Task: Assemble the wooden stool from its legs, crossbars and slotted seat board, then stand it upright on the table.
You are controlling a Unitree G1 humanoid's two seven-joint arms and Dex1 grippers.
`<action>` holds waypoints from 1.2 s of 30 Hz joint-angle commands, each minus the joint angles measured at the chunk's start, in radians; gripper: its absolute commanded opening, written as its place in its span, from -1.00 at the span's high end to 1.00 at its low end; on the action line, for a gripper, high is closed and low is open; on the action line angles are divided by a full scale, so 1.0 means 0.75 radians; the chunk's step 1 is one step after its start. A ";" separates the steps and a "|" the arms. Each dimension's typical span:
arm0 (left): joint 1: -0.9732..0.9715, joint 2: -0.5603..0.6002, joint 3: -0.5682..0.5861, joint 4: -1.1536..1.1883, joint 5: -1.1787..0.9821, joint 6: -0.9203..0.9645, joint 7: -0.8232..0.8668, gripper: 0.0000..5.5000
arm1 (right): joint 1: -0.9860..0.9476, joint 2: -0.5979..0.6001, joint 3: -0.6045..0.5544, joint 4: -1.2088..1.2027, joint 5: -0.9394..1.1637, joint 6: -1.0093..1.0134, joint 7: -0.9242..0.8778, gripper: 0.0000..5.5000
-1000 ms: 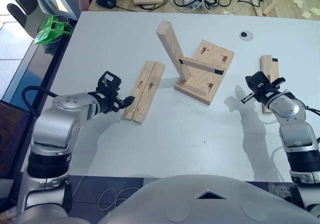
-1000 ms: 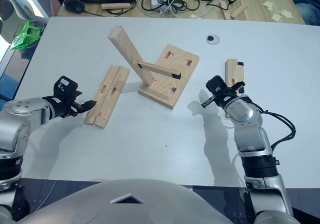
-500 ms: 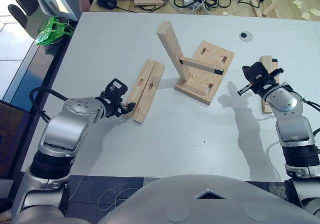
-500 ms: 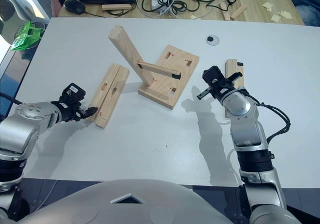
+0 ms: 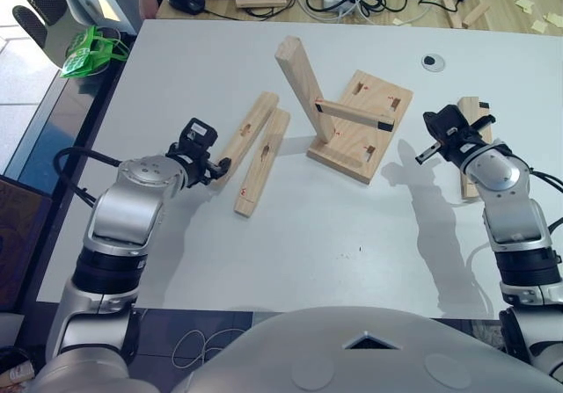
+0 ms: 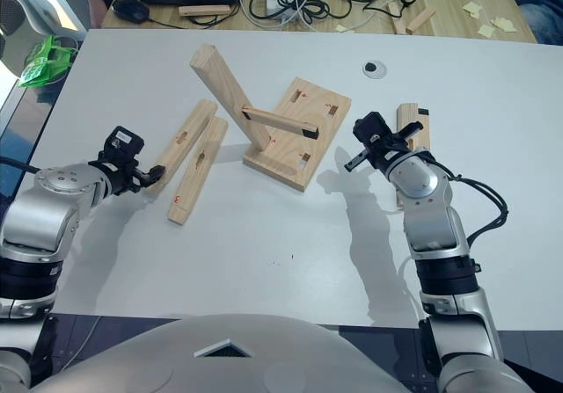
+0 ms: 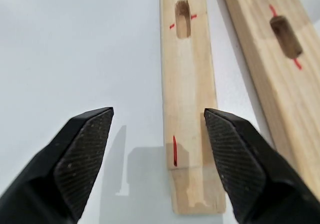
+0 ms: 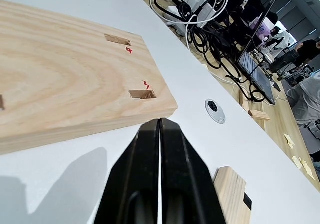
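Step in hand, by my judgement: pickup of a second leg for the pale, rectangular slotted wooden seat board [image 5: 347, 156], which lies flat near the middle of the white desk [image 5: 308, 235]. My left pincer [image 5: 215, 172] hangs low over the desk with its fingers wide apart, straddling the near end of the first long pale wooden leg with a red-marked slot [image 7: 187, 98]. Whether either pad touches the wood cannot be determined. A second loose wooden leg of the same pattern [image 5: 262, 160] lies just beside it, the two splayed in a narrow V, both well left of the seat board. My right pincer [image 8: 160, 125] has its fingers pressed together on nothing and hovers near the seat board's right edge, just beside a short wooden piece with a black-marked end [image 5: 467, 116] lying flat on the desk. Receptacles: the seat board's four slots serve as such. One slot holds a thick pale wooden leg [image 5: 303, 85], which leans away toward the left, and a thin wooden crossbar with a black end [image 5: 352, 114] runs from that leg across the board. The other three slots hold nothing. The next move likely calls for closing the left pincer squarely across the leg, lifting it off its neighbour, then aligning its end with a free slot.
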 commanded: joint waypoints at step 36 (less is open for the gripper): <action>-0.123 -0.317 0.034 0.369 0.025 -0.225 0.039 0.24 | -0.483 0.019 -0.162 0.393 0.023 -0.230 -0.165 1.00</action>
